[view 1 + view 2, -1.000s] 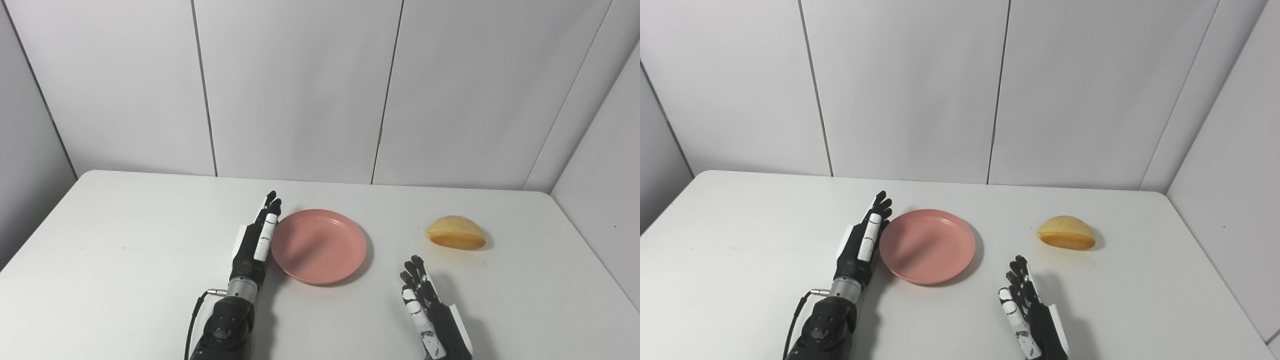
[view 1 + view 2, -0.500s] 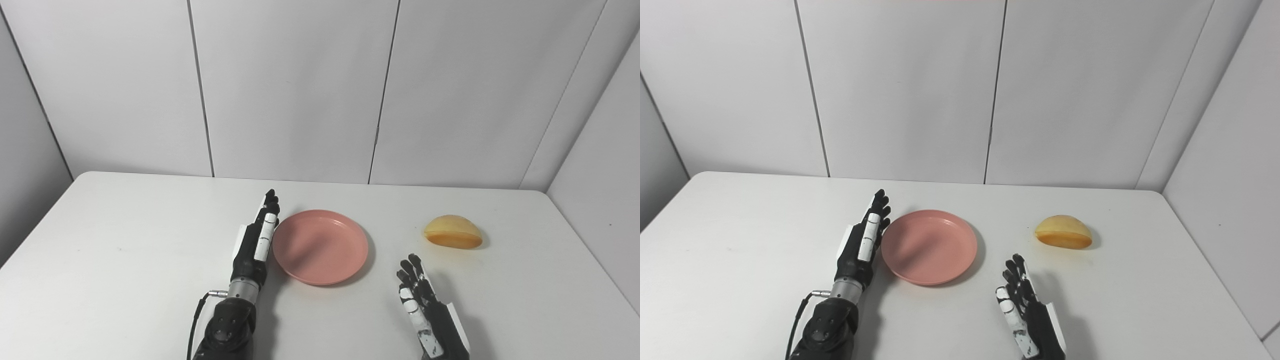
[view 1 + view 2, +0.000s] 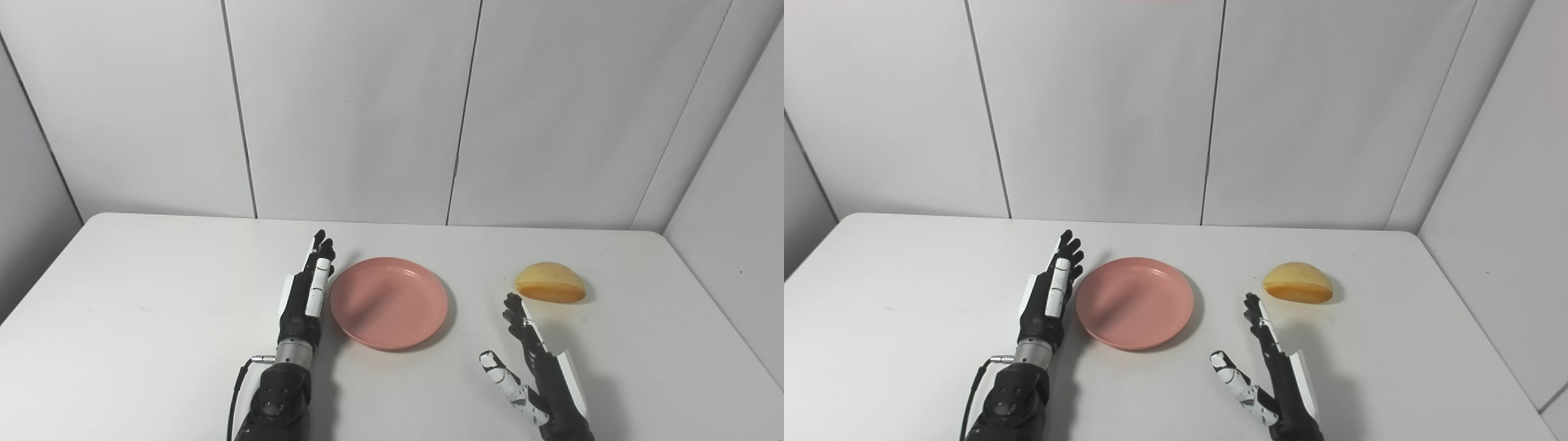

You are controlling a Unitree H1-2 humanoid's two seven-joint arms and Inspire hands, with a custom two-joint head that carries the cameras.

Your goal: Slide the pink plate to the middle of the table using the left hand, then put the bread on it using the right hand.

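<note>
Where the left eye view looks down, pink plate (image 3: 389, 302) sits mid-table (image 3: 122, 318); left hand (image 3: 304, 293) flat, fingers straight, just beside its left rim, empty. Right eye view: right hand (image 3: 1268, 361) spread wide, empty, near bread (image 3: 1297, 282), apart.

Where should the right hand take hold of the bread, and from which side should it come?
The bread lies flat side down, dome up, alone on the table. Probably best to come from above and from the near-left, where the open right hand already is, and close fingers and thumb across the low rim of the dome, since the rounded top gives little to pinch.
</note>
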